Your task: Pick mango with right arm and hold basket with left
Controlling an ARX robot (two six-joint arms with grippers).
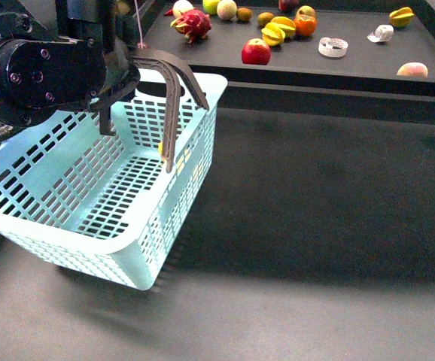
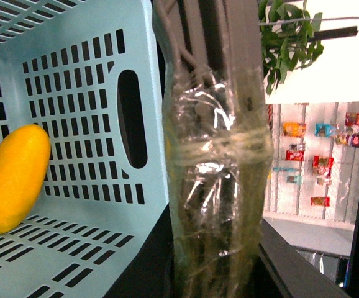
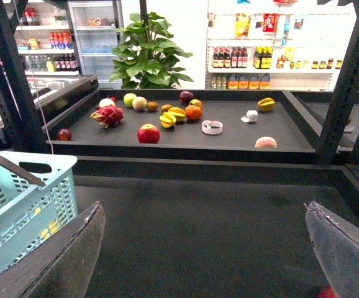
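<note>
The light-blue basket [image 1: 89, 195] stands on the dark table at the left. My left gripper [image 1: 123, 75] is shut on its taped grey-brown handles [image 1: 174, 98]. In the left wrist view the jaws [image 2: 213, 273] clamp the tape-wrapped handles [image 2: 217, 155]. The yellow mango [image 2: 12, 180] lies inside the basket [image 2: 74, 62] against its slotted wall. Only a yellow glimpse of it shows through the slots in the front view [image 1: 162, 149]. My right gripper [image 3: 204, 217] is open and empty over the table, right of the basket [image 3: 18, 205]. It is out of the front view.
A raised black tray [image 1: 353, 64] at the back holds a dragon fruit [image 1: 193, 24], a red apple [image 1: 256, 52], an orange [image 1: 305, 25], a starfruit [image 1: 402, 16], a peach [image 1: 412, 70] and a tape roll [image 1: 333, 47]. The dark table [image 1: 315, 210] stretches right of the basket.
</note>
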